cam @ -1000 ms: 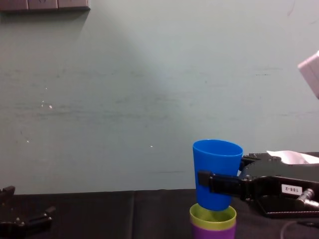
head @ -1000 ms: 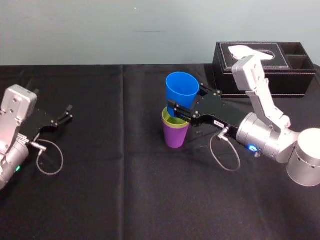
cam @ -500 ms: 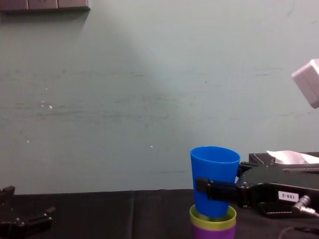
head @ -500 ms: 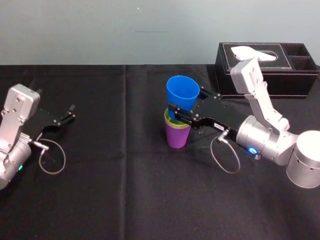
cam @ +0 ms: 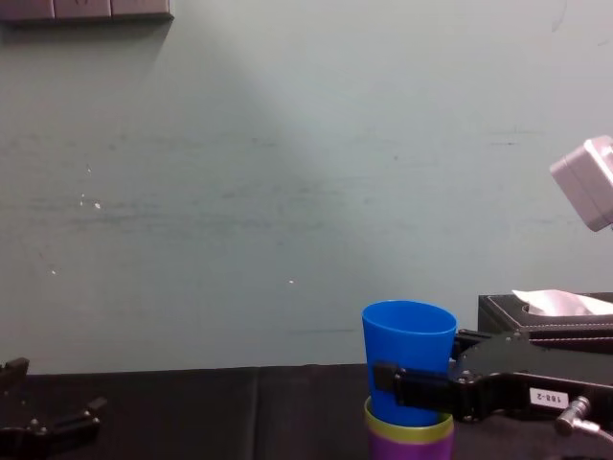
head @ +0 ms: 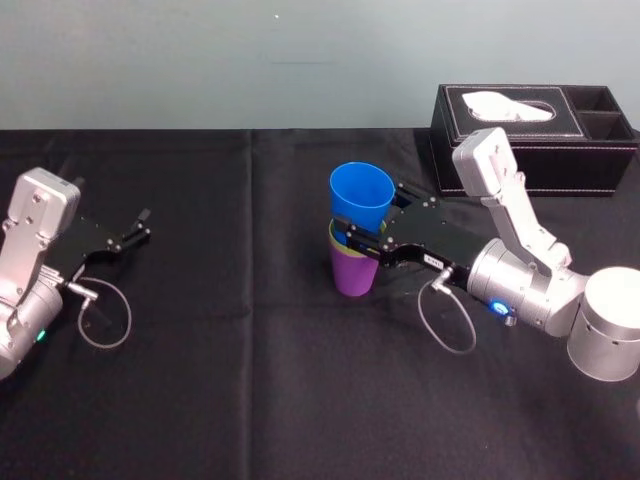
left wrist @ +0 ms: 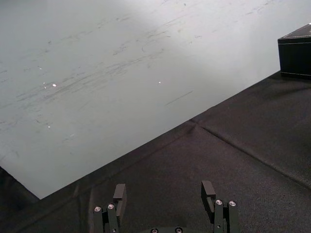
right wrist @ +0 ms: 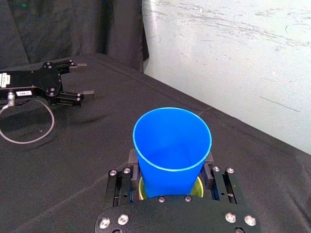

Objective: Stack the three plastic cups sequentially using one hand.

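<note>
The blue cup [head: 362, 194] sits partly down inside the yellow-green cup [head: 334, 238], which is nested in the purple cup [head: 352, 273] standing on the black cloth. My right gripper [head: 368, 222], the hand with the white label, reaches in from the right and is shut on the blue cup's lower half. In the right wrist view its jaws press both sides of the blue cup [right wrist: 172, 148], with a sliver of the yellow-green cup [right wrist: 199, 186] below. The chest view shows the blue cup [cam: 408, 335] upright above the yellow-green rim [cam: 407, 429]. My left gripper [head: 131, 229] rests open at the far left.
A black tissue box [head: 535, 135] stands at the back right, just behind my right arm. In the left wrist view, the left fingers [left wrist: 119, 196] hang over bare cloth. A pale wall runs close behind the table.
My right gripper has come down with the blue cup, sinking its base from above the yellow-green rim into that cup. The left arm has stayed put.
</note>
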Tool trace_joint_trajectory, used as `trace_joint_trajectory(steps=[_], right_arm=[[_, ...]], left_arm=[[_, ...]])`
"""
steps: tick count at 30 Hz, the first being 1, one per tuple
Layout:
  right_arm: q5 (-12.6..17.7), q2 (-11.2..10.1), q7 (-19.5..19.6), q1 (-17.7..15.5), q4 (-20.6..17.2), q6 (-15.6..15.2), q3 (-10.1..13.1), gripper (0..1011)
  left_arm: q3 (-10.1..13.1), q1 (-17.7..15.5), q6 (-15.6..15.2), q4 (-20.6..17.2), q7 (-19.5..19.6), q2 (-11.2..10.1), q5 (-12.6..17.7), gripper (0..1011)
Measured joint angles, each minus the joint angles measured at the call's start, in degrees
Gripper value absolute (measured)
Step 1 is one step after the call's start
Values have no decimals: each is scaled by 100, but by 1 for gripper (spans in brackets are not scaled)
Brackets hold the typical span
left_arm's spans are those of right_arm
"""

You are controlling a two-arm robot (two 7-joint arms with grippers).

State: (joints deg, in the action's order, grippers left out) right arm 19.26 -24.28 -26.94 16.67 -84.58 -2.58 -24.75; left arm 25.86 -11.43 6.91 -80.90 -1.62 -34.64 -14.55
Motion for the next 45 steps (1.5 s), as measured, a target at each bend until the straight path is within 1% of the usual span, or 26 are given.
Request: trace_joint_trajectory(steps=[8,12,13,14,16,18,19,20,21,37,43,44,45], right_arm=[[0,-2,0,0,-5,0,1,716],[0,-4,0,-1,-6,0,2,756],[0,-4,0,-2,-7,0,3,810],[0,-4,1,-2,-7,0,3,822],[0,-5,1,-3,-9,-1,4,898],[1,-6,2,-4,-10,-2,5,943],[0,-7,2,-4,-11,-2,6,943],[1,-7,2,-4,-11,-3,6,985],[1,-7,2,-4,-11,-3,7,1000],[-33,-11,29,-27,-37,21,15,1000],[74,-102,104,-235,-243,129,245,1000],[121,-155,125,-328,-327,162,340,1000],[142,-179,143,-370,-365,179,382,1000]], left_arm=[[0,0,0,0,0,0,0,1011],[0,0,0,0,0,0,0,1011],[0,0,0,0,0,0,0,1011],[0,0,0,0,0,0,0,1011],[0,0,0,0,0,0,0,1011],[0,0,0,0,0,0,0,1011],[0,0,0,0,0,0,0,1011],[0,0,0,0,0,0,0,1011],[0,0,0,0,0,0,0,1011],[0,0,0,0,0,0,0,1011],[0,0,0,0,0,0,0,1011],[0,0,0,0,0,0,0,1011],[0,0,0,0,0,0,0,1011]])
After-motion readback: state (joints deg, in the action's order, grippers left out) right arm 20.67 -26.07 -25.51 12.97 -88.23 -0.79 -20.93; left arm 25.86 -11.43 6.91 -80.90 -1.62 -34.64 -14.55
